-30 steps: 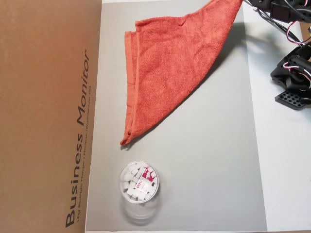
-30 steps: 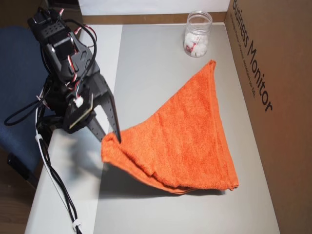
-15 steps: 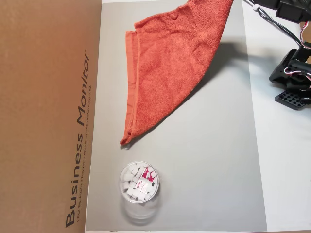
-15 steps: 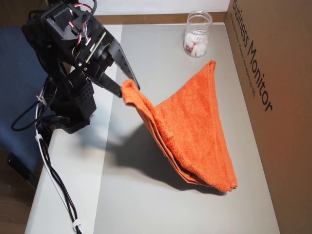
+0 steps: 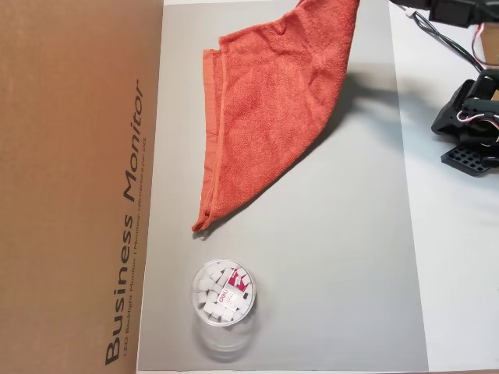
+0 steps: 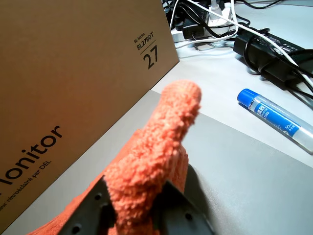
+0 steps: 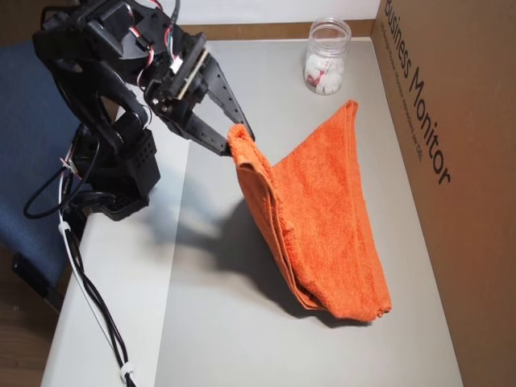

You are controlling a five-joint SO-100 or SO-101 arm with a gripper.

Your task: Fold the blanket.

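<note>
The orange-red terry blanket (image 7: 322,218) is lifted by one corner and hangs slanting down to the grey mat (image 7: 226,322), with its far edge resting on the mat beside the cardboard box. In an overhead view it (image 5: 273,101) stretches from the top edge down to a point near the tub. My black gripper (image 7: 238,135) is shut on the raised corner, held above the mat. In the wrist view the pinched cloth (image 6: 156,152) bulges up between the black fingers (image 6: 93,210).
A brown "Business Monitor" cardboard box (image 5: 78,187) borders the mat. A small clear plastic tub (image 5: 223,293) with white pieces stands near the blanket's end. A blue-capped glue stick (image 6: 276,120) and black cables (image 6: 264,44) lie beyond the mat. The arm's base (image 7: 121,177) stands beside the mat.
</note>
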